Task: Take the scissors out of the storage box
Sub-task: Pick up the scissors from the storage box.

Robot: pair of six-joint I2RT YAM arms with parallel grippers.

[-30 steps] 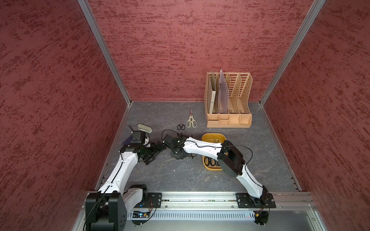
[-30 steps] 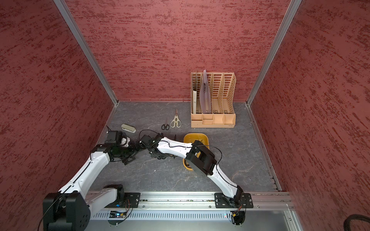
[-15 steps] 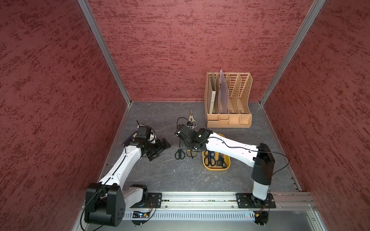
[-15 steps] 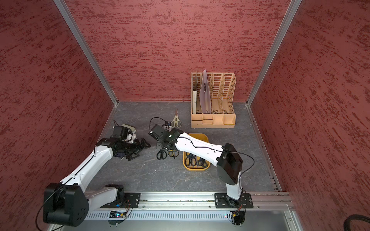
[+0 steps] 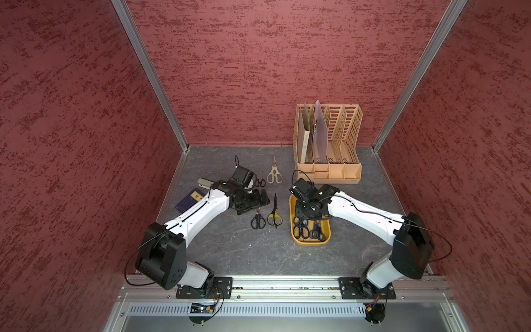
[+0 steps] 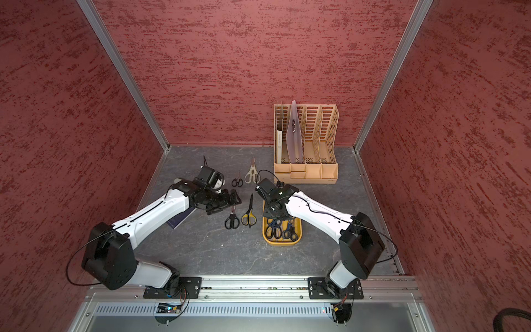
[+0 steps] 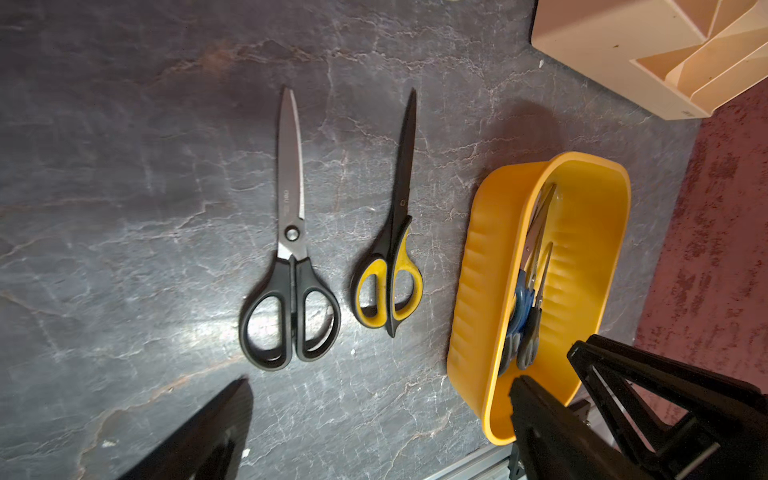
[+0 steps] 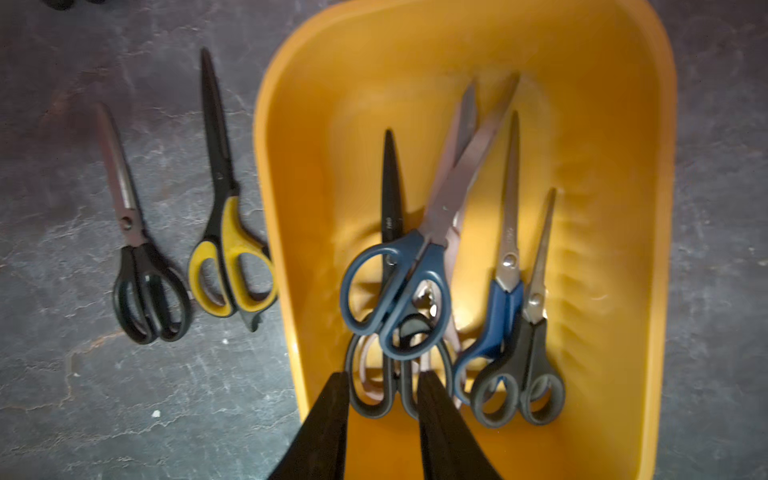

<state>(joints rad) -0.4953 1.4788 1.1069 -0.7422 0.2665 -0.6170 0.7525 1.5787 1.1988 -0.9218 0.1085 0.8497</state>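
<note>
A: How is the right gripper [image 8: 382,386] found?

B: It is held above the box [image 8: 660,208] with the jaws parted only narrowly. Nothing is seen clamped between them. The left gripper [image 7: 380,379] is spread to its widest and is empty, at 10 o'clock of the box.

A: Where are the scissors placed?

B: Five are counted in the box, handles nearest. A grey-blue pair [image 8: 395,299] is stacked on top of others, and a blue pair [image 8: 505,307] and a grey pair [image 8: 528,365] are laid at its 3 o'clock. At 9 o'clock of the box, a black pair [image 7: 291,291] and a yellow pair [image 7: 390,282] are laid on the table [image 7: 124,166]. Farther, at 11 o'clock, a small black pair [image 5: 260,181] and a cream pair [image 5: 274,174] are seen.

A: How is the top pair expected to handle?

B: It is judged light and stiff, with slick, pointed steel. The plastic handles or the pivot are best taken. Because the loops are overlapped, a neighbour may be dragged along.
</note>
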